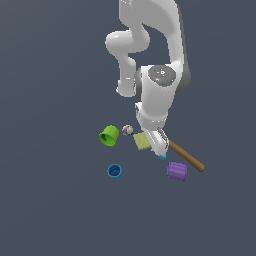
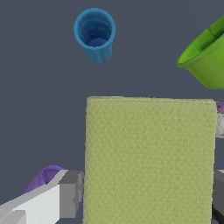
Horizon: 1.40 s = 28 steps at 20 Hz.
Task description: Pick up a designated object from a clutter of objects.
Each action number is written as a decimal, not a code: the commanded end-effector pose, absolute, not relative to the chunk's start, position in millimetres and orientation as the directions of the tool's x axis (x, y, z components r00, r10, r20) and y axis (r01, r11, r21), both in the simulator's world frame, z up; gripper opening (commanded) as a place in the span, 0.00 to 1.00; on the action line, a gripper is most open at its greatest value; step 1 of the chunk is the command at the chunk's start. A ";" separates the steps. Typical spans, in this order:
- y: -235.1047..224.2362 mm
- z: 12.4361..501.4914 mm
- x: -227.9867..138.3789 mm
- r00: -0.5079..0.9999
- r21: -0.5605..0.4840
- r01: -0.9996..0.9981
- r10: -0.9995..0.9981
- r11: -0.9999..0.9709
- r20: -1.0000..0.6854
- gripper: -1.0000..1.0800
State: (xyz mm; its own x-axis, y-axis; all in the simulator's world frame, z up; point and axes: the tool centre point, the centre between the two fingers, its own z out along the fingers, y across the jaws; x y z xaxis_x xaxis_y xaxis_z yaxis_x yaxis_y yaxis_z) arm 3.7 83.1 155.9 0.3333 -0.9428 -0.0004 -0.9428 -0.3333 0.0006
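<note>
- Between the fingers (image 2: 70, 194): the yellow-green pad (image 2: 148, 159) lies flat, its long axis running out past the fingertips.
- Gripper (image 2: 146, 197): fingers spread, one at each side edge of the pad; contact cannot be confirmed.

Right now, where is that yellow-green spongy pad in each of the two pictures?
Exterior view: the yellow-green pad lies mid-picture, partly under the gripper.
Wrist view: it fills the middle, between the two fingers.
Shared landmark: the blue cup, upright and apart from the pad.
</note>
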 end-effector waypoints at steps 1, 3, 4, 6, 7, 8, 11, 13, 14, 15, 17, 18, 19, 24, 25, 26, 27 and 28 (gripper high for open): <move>89.6 185.4 -0.9 0.333 -0.001 -0.943 -0.943 -0.333 0.001 0.00; 94.9 208.4 -4.4 0.333 -0.001 -0.943 -0.943 -0.333 0.001 0.00; 97.5 219.6 -6.2 0.333 -0.001 -0.943 -0.943 -0.333 0.001 0.00; 102.6 241.7 -9.5 0.333 -0.001 -0.943 -0.943 -0.333 0.002 0.00; 105.2 252.5 -11.1 0.333 0.000 -0.943 -0.943 -0.333 0.002 0.00; 107.7 263.3 -12.7 0.333 0.000 -0.943 -0.943 -0.333 0.002 0.00; 115.2 295.2 -17.3 0.333 0.000 -0.943 -0.943 -0.333 0.002 0.00; 120.1 316.1 -20.2 0.333 0.000 -0.943 -0.943 -0.333 0.002 0.00; 122.7 326.6 -21.6 0.333 0.000 -0.943 -0.943 -0.333 0.002 0.00; 125.2 336.8 -22.9 0.333 0.000 -0.943 -0.943 -0.333 0.002 0.00; 130.1 355.9 -25.3 0.333 0.000 -0.943 -0.943 -0.333 0.002 0.00; 132.3 364.7 -26.3 0.333 0.000 -0.943 -0.943 -0.333 0.002 0.00; 134.4 373.0 -27.3 0.333 0.000 -0.943 -0.943 -0.333 0.002 0.00; 143.1 406.4 -30.5 0.334 0.000 -0.943 -0.943 -0.334 0.001 0.00; 144.5 411.5 -30.9 0.334 0.000 -0.943 -0.943 -0.334 0.001 0.00; 145.7 416.1 -31.3 0.334 0.000 -0.943 -0.943 -0.334 0.001 0.00; 146.8 420.1 -31.5 0.334 0.000 -0.943 -0.943 -0.334 0.000 0.00; 147.7 423.6 -31.7 0.334 0.000 -0.943 -0.943 -0.334 0.000 0.00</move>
State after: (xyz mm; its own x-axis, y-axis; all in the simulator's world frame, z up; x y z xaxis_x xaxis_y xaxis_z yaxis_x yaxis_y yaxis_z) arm -31.1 146.1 416.7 0.3343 -0.9425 0.0006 -0.9425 -0.3343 0.0001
